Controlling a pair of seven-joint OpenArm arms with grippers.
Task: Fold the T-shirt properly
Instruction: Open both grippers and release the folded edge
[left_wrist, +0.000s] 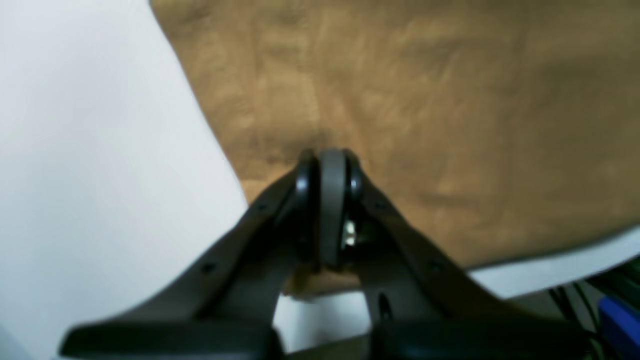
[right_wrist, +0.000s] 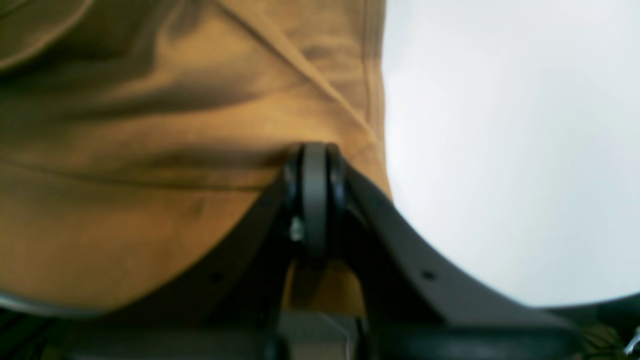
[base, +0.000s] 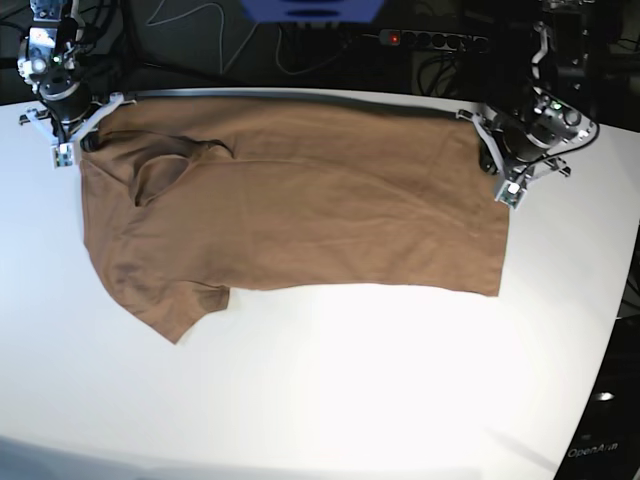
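Your left gripper (left_wrist: 332, 165) is pinched tight on the edge of the T-shirt (base: 300, 210), near its hem corner, with tan cloth spreading ahead of the jaws and bare white bench (base: 350, 400) off to one side. Your right gripper (right_wrist: 315, 155) is likewise clamped on the T-shirt, gripping a fold by the shoulder end, with creased fabric beyond it and bench beside it. From the base view, the T-shirt lies stretched flat between your two grippers along the far edge of the bench, one sleeve (base: 175, 310) trailing toward the near side.
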